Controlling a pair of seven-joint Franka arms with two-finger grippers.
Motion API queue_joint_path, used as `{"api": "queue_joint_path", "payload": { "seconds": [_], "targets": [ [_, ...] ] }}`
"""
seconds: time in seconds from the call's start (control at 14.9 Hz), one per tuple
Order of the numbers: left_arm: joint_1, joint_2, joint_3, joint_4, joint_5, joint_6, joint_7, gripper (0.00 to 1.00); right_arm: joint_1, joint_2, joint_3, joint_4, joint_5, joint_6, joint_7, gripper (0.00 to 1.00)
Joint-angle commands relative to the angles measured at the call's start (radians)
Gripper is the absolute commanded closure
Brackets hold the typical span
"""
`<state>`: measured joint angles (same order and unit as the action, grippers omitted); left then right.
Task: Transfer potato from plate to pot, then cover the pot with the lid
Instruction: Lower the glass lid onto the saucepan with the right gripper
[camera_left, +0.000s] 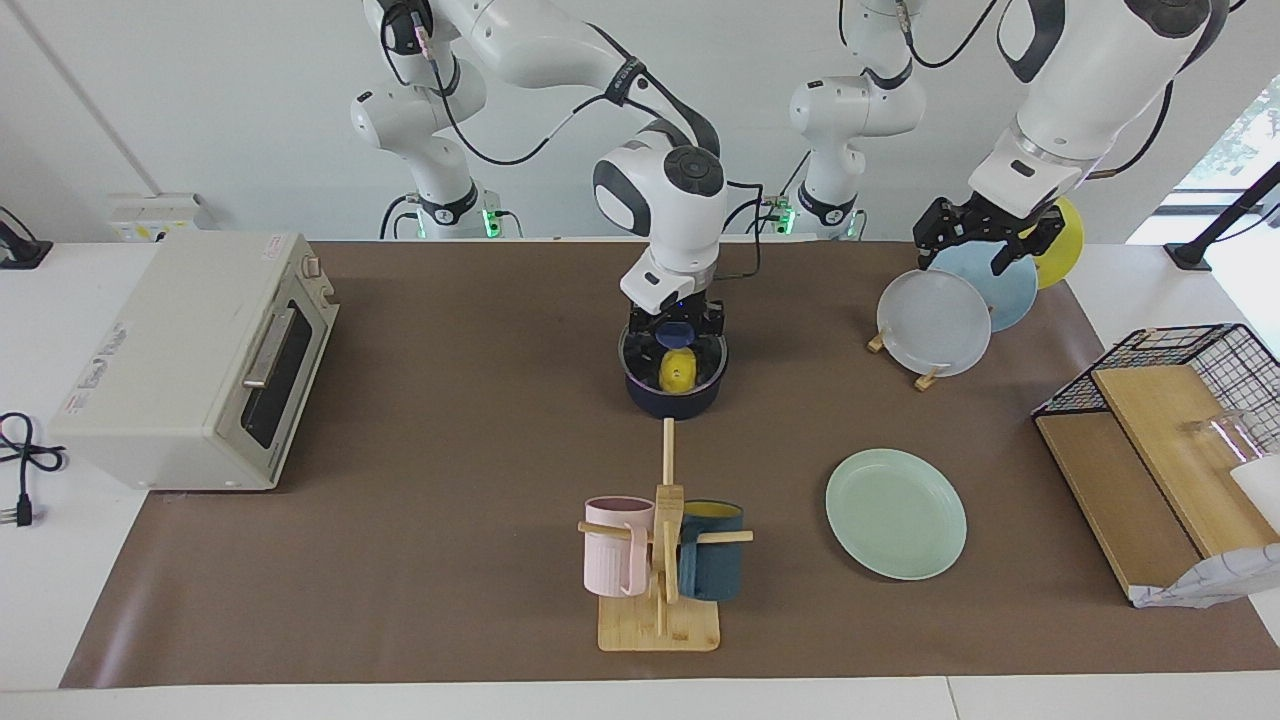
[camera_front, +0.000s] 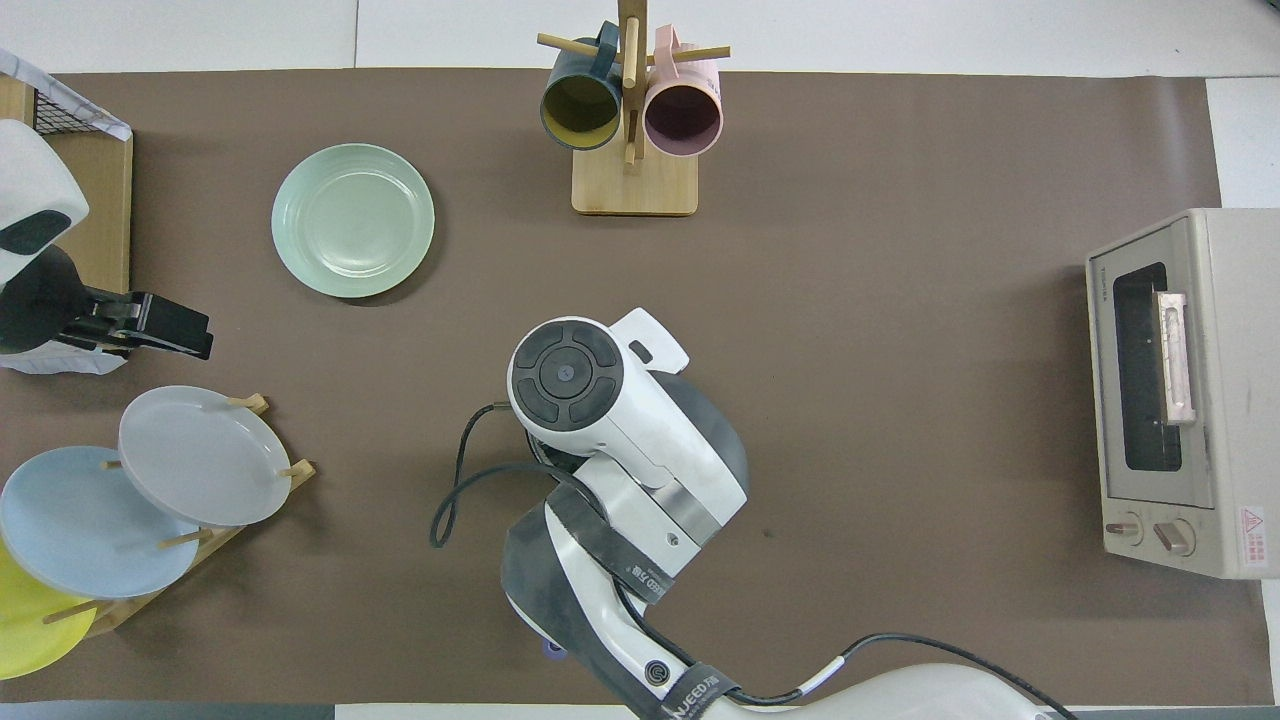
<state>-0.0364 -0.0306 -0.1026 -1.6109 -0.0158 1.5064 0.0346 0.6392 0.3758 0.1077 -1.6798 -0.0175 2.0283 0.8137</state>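
Observation:
The dark navy pot (camera_left: 673, 401) stands mid-table with the yellow potato (camera_left: 677, 370) inside it, seen through the clear glass lid (camera_left: 705, 358). The lid lies level at the pot's rim. My right gripper (camera_left: 676, 328) is straight above it, shut on the lid's blue knob. In the overhead view the right arm's wrist (camera_front: 566, 373) hides pot, lid and potato. The mint-green plate (camera_left: 895, 513) (camera_front: 352, 220) lies bare, farther from the robots and toward the left arm's end. My left gripper (camera_left: 965, 250) (camera_front: 200, 338) hangs open and holds nothing, over the rack of upright plates.
A toaster oven (camera_left: 190, 360) sits at the right arm's end. A wooden mug tree (camera_left: 660, 560) with a pink and a teal mug stands farther from the robots than the pot. A plate rack (camera_left: 930, 320) and a wire basket with boards (camera_left: 1160, 400) are at the left arm's end.

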Motion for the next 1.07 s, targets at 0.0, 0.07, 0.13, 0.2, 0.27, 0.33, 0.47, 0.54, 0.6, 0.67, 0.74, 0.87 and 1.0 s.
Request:
{"api": "queue_joint_path", "payload": {
  "seconds": [0.0,0.07,0.13,0.2,0.27,0.33,0.47,0.54,0.6,0.67,0.74,0.87,1.0],
  "targets": [
    [-0.008,-0.029,0.004,-0.037,0.005,0.041,-0.018,0.0,0.003,-0.018,0.0,-0.038,-0.012,0.035,0.03,1.0],
    [-0.008,-0.028,0.004,-0.038,0.005,0.049,-0.016,0.0,0.003,-0.018,0.0,-0.037,-0.012,0.036,0.032,1.0],
    [-0.008,-0.028,0.006,-0.037,0.005,0.057,-0.016,0.0,0.011,-0.018,-0.002,-0.037,-0.012,0.038,0.032,1.0],
    [-0.008,-0.028,0.006,-0.04,0.005,0.069,-0.016,0.0,0.016,-0.018,-0.002,-0.037,-0.01,0.041,0.032,1.0],
    [-0.007,-0.028,0.004,-0.04,0.005,0.077,-0.018,0.0,0.017,-0.018,-0.002,-0.04,-0.01,0.049,0.033,1.0],
    [-0.005,-0.028,0.004,-0.04,0.005,0.078,-0.016,0.0,0.019,-0.018,-0.002,-0.046,-0.01,0.055,0.033,1.0],
    [-0.004,-0.026,0.006,-0.04,0.005,0.077,-0.015,0.0,0.019,-0.02,-0.002,-0.049,-0.012,0.056,0.032,1.0],
    [-0.004,-0.028,0.006,-0.04,0.005,0.077,-0.013,0.0,0.017,-0.02,-0.002,-0.052,-0.013,0.058,0.032,1.0],
    [-0.002,-0.028,0.004,-0.038,0.005,0.077,-0.012,0.0,0.017,-0.02,-0.002,-0.052,-0.015,0.058,0.032,1.0],
    [0.0,-0.026,0.004,-0.037,0.005,0.075,-0.01,0.0,0.017,-0.021,-0.002,-0.054,-0.016,0.056,0.03,1.0],
    [0.0,-0.026,0.004,-0.035,0.005,0.077,-0.01,0.0,0.017,-0.021,-0.002,-0.057,-0.019,0.055,0.025,1.0],
    [-0.002,-0.026,0.004,-0.035,0.005,0.077,-0.009,0.0,0.019,-0.028,-0.002,-0.069,-0.05,0.056,0.021,1.0],
    [-0.002,-0.026,0.006,-0.037,0.005,0.077,-0.009,0.0,0.019,-0.028,-0.002,-0.069,-0.061,0.056,0.021,1.0]
  ]
}}
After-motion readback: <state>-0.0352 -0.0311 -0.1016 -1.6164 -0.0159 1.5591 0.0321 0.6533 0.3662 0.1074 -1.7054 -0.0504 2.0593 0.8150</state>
